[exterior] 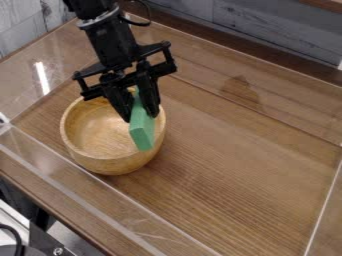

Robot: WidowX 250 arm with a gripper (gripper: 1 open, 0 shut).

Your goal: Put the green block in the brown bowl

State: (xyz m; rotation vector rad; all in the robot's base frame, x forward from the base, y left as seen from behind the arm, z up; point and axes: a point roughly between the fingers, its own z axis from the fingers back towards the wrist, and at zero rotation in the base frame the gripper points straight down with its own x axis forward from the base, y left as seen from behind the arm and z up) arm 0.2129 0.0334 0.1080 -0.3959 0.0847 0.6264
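Observation:
The green block (142, 127) hangs nearly upright from my black gripper (136, 103), which is shut on its upper end. Its lower end is over the right inner rim of the brown bowl (94, 140), a round light wooden bowl at the left of the table. The bowl's inside looks bare. The gripper points steeply down, just above the bowl's far right edge.
The bowl stands on a wooden tabletop (241, 170) enclosed by low clear plastic walls (80, 205). A grey plank wall (267, 25) runs behind the table.

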